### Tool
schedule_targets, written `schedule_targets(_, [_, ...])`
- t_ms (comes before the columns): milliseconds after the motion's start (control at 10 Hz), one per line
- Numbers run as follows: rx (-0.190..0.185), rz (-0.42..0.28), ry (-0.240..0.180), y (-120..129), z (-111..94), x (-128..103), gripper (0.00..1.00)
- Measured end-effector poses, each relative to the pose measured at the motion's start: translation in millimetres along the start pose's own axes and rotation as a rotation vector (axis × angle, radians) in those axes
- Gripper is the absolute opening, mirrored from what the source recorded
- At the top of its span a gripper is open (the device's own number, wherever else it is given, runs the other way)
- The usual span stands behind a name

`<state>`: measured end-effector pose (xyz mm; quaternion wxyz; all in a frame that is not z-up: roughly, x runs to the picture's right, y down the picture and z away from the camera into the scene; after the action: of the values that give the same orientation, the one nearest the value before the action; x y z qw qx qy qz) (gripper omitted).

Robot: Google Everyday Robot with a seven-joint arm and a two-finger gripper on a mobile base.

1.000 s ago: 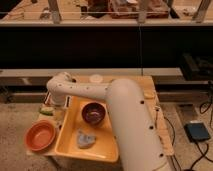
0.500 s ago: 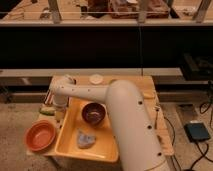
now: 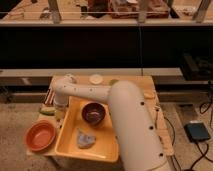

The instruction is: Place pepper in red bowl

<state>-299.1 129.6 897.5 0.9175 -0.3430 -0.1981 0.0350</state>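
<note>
Just the one camera view, so here's what we've got. The arm (image 3: pixel 125 110) reaches from the lower right across the yellow tray (image 3: pixel 107 144), and the gripper (image 3: pixel 60 102) sits low at the left side of the table (image 3: pixel 131 82), just past the tray's rim. It's partly open and closing, but we can't tell if it's carrying anything.

The red bowl (image 3: pixel 41 135) at the front-left corner looks empty, so we'd say the drop isn't done yet.

A pale greenish sliver (image 3: pixel 47 110) lies just beside the gripper. It might be the pepper, but we honestly can't tell. The arm also hides much of the table's right side.
</note>
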Motion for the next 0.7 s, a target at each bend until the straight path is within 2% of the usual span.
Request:
schedule_targets(100, [-0.006, 0.004, -0.001, 1, 2, 1, 0.33])
schedule_targets(400, [-0.01, 0.009, -0.006, 3, 4, 2, 0.33])
schedule_targets(500, [-0.001, 0.002, -0.016, 3, 1, -2, 0.33])
schedule_targets(700, [0.021, -0.013, -0.044, 5, -20, -10, 0.33])
